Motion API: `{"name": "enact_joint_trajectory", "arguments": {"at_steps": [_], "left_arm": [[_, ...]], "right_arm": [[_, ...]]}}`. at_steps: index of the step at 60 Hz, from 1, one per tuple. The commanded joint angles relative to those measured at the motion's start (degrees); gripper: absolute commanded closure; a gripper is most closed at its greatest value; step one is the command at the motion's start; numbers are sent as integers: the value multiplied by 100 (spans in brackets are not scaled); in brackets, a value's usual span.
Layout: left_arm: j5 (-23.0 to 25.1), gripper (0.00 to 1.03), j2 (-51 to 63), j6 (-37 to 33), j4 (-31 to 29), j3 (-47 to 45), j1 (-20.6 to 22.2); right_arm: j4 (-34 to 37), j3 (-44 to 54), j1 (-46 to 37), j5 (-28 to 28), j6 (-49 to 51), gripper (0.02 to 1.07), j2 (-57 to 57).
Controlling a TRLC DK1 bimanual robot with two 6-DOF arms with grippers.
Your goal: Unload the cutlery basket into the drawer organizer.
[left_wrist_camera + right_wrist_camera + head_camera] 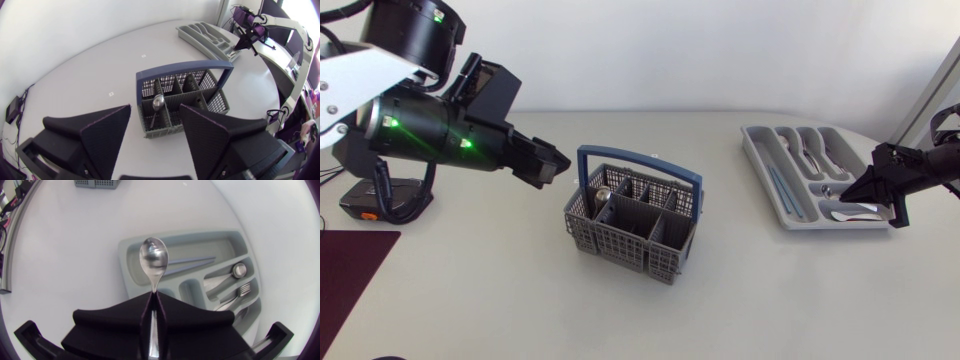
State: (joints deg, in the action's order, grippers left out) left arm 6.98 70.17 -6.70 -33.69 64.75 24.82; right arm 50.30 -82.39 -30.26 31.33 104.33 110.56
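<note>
The grey cutlery basket (620,235) with a blue handle stands mid-table, and one spoon (603,195) rests upright in its left compartment. My left gripper (548,162) hovers open above and left of it; in the left wrist view the basket (200,100) and its spoon (158,103) lie ahead between the open fingers (105,135). The grey drawer organizer (752,140) lies at the right. My right gripper (865,188) is shut on a spoon (153,260) by its handle, bowl outward, above the organizer (125,265) at its near end.
The organizer holds knives (192,262), a spoon (239,270) and a fork (243,289) in separate slots. A black box (370,197) with a cable sits at the table's left edge, with a dark red mat (350,270) in front of it.
</note>
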Motion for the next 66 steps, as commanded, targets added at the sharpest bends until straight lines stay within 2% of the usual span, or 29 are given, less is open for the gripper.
{"name": "enact_joint_trajectory", "arguments": {"at_steps": [1, 13, 29, 37, 43, 53, 66], "left_arm": [[-39, 35, 40, -112, 65, -156, 23], [-39, 35, 40, -112, 109, -209, 23], [-39, 35, 67, -95, 144, -226, 58], [-57, 35, 49, -86, 144, -244, 85], [-74, 35, 23, -95, 144, -270, 85], [-74, 35, -39, -104, 135, -296, 67], [-74, 35, -109, -121, 135, -296, 76]], "right_arm": [[-73, -462, -164, -206, 430, 101, 519], [-73, -1183, -349, -558, 878, 101, 1108], [-126, -1060, -349, -839, 1071, 101, 1204], [-715, -682, -314, -954, 1098, 100, 1204], [-1023, -550, -287, -1024, 1054, 91, 1213], [-1269, -313, -191, -997, 790, 70, 950], [-1365, 56, -129, -655, 404, 61, 62]]}}
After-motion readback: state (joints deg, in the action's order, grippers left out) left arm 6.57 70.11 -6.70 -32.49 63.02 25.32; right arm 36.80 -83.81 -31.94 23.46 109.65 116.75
